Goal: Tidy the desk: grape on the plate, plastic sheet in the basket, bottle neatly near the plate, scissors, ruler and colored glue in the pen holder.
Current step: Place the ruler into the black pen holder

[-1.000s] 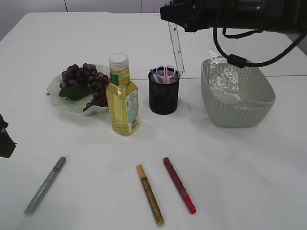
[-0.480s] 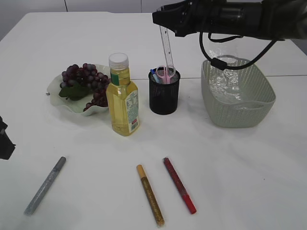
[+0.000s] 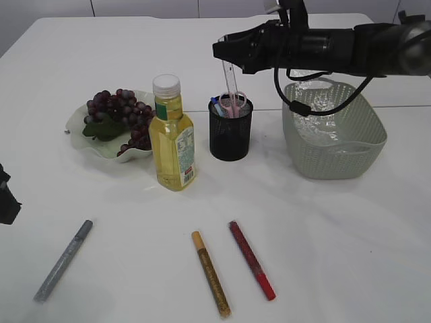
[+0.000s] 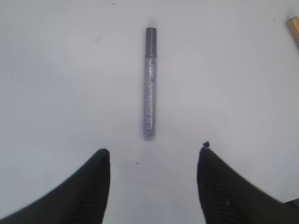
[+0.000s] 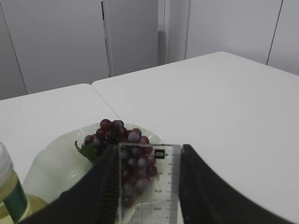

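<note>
right claw grasping ruler top, lower end in pen holder; left claw released.

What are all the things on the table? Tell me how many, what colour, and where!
grapes: one bunch, dark purple, on the plate
plate: one, pale green, left
bottle: one, yellow liquid, beside plate
pen holder: one, black, middle
scissors: pink handles showing, in pen holder
ruler: one, clear, entering pen holder
basket: one, grey-green, right
glue pens: silver, gold, red, front
right gripper: holds ruler
left gripper: open above silver pen
</note>
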### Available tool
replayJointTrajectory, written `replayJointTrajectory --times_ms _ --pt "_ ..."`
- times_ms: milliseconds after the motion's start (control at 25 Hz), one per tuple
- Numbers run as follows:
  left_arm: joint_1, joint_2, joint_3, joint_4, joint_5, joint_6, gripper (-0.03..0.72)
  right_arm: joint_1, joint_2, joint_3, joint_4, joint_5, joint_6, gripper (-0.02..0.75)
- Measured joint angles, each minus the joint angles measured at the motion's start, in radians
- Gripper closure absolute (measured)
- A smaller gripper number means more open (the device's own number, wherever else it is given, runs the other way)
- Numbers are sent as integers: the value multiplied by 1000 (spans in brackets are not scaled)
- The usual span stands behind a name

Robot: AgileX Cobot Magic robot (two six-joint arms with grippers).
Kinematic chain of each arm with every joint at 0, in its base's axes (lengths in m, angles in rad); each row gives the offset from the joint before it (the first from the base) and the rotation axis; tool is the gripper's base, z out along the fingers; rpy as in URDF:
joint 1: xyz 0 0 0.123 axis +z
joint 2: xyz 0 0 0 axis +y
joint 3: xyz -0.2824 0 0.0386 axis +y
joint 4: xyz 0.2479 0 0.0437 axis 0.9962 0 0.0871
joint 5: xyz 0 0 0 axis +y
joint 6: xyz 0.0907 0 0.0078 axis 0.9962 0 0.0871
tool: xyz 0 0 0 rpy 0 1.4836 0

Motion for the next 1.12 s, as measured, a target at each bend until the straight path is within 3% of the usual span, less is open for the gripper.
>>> replayJointTrajectory --times_ms 320,640,880,1000,1120 --pt "0 0 0 0 5 0 255 0 39 0 0 -37 16 462" --pt "0 0 0 0 7 0 255 0 39 0 0 -52 64 305" --pt "0 0 0 0 7 0 255 0 34 0 -3 -63 153 287" --pt "0 0 0 0 9 0 255 0 -13 0 -91 -118 291 286" --pt "0 0 0 0 11 0 255 0 -101 0 -346 -134 558 286"
